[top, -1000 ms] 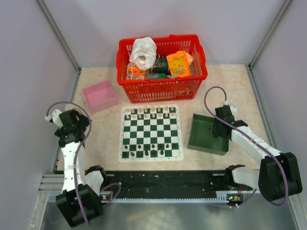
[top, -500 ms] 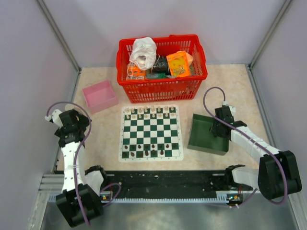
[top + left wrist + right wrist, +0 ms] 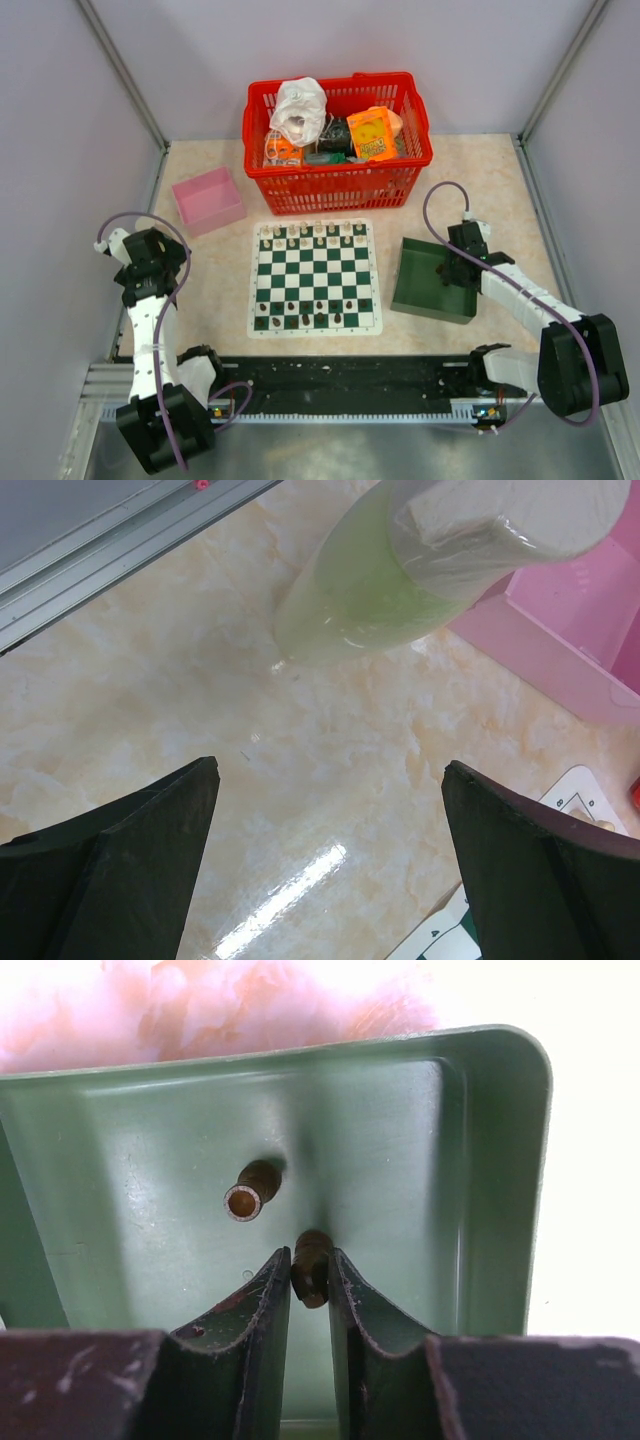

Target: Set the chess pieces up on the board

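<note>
The green-and-white board (image 3: 315, 277) lies mid-table with cream chessmen along its far rows and several dark chess pieces (image 3: 305, 319) on its near rows. My right gripper (image 3: 448, 270) is down inside the dark green tray (image 3: 430, 290). In the right wrist view it (image 3: 310, 1265) is shut on a dark brown chess piece (image 3: 311, 1260) against the tray floor (image 3: 130, 1160). Another dark piece (image 3: 250, 1192) lies on its side just beyond. My left gripper (image 3: 330, 780) is open and empty above bare table left of the board, whose corner (image 3: 575, 790) shows.
A red basket (image 3: 337, 140) full of packets stands behind the board. A pink box (image 3: 208, 200) sits at the far left, also in the left wrist view (image 3: 570, 630). The tray wall (image 3: 500, 1160) rises right of my right fingers. An aluminium rail (image 3: 100, 550) borders the table's left side.
My right gripper has shifted slightly left inside the green tray. The left arm has not moved.
</note>
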### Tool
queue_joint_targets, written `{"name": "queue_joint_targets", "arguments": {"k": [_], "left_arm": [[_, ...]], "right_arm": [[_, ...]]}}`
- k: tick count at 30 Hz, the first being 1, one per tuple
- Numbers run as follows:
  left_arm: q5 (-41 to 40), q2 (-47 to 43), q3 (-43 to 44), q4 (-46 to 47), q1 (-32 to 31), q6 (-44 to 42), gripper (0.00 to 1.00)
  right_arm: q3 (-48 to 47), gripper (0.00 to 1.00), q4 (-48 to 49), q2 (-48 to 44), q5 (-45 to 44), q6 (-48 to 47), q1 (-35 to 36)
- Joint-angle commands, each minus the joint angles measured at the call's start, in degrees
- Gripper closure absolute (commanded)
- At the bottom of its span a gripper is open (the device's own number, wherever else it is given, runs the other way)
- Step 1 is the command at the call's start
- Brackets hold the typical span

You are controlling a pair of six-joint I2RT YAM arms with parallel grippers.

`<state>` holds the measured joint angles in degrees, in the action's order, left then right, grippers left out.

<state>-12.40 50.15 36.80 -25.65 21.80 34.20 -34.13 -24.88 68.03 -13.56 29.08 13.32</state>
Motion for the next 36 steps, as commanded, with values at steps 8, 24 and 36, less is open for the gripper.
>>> {"name": "queue_joint_targets", "arguments": {"k": [8,24,36], "left_arm": [[0.19,-0.05,-0.14,2.36,0.43,-0.09,0.01],[1.15,0.56,-0.76,3.41,0.43,0.35,0.01],[0.8,0.03,-0.67,2.8,0.43,0.26,0.01]], "right_arm": [[-0.41,0.96,0.01,-1.4,2.22,-0.78,-0.32],[-12.44,1.0,-11.93,-10.37,-2.07,2.9,16.8],[-18.86,1.0,-11.16,0.51,-10.87,10.29,45.54]]}}
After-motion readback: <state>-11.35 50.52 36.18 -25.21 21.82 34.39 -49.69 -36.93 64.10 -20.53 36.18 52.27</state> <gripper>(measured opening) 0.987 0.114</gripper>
